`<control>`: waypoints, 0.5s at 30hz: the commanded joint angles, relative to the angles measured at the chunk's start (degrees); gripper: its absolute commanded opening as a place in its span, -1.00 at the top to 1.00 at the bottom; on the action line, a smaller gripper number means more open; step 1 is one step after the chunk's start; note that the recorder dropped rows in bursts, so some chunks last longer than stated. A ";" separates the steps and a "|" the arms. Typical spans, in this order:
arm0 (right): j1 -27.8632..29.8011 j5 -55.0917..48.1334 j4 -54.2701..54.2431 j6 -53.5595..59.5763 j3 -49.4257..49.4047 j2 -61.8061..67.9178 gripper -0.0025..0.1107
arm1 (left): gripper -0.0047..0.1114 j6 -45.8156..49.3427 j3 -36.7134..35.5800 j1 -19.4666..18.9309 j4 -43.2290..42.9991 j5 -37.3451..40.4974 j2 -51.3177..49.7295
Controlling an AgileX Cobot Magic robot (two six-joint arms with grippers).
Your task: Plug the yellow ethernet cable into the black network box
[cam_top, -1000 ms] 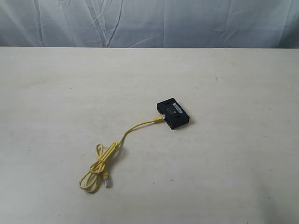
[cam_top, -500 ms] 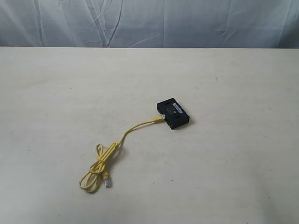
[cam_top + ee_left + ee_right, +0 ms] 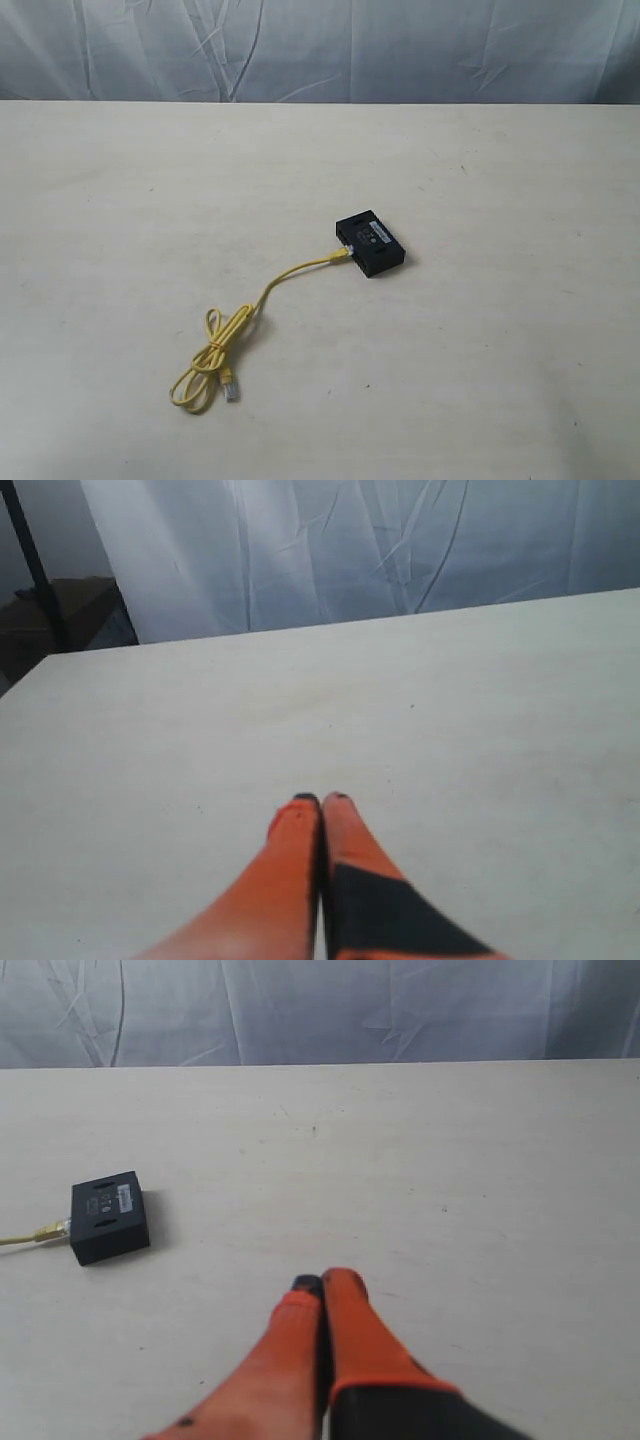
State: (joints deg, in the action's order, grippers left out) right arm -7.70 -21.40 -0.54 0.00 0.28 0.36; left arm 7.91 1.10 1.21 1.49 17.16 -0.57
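The black network box [image 3: 370, 243] lies flat near the middle of the table, its white label facing up. One end of the yellow ethernet cable [image 3: 262, 295] sits in the box's side; the cord runs off to a loose coil with a free clear plug [image 3: 231, 385] at its end. In the right wrist view the black network box [image 3: 108, 1216] shows with the yellow ethernet cable [image 3: 25, 1236] at its side. My right gripper [image 3: 322, 1281] is shut and empty, well apart from the box. Over bare table, my left gripper [image 3: 321, 799] is shut and empty. Neither gripper appears in the exterior view.
The pale table [image 3: 500, 350] spreads wide on all sides of the box and cable. A grey wrinkled cloth backdrop [image 3: 320, 50] hangs behind the table's far edge. A dark stand [image 3: 30, 570] rises past the table's corner in the left wrist view.
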 commanded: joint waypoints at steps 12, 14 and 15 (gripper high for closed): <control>0.23 0.81 0.02 0.00 -0.28 -0.36 0.97 | 0.92 -0.46 -1.10 -0.07 1.15 -2.85 0.57; 0.23 0.81 0.02 0.00 -0.28 -0.36 0.97 | 0.92 -0.83 -1.10 -0.07 1.71 -2.85 0.57; 0.23 0.81 0.02 0.00 -0.28 -0.36 0.97 | 0.92 -1.94 -1.10 -0.07 1.71 -2.85 0.57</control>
State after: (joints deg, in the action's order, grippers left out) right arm -7.70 -21.40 -0.54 0.00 0.06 0.36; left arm 7.79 0.27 1.21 2.18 14.87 -0.38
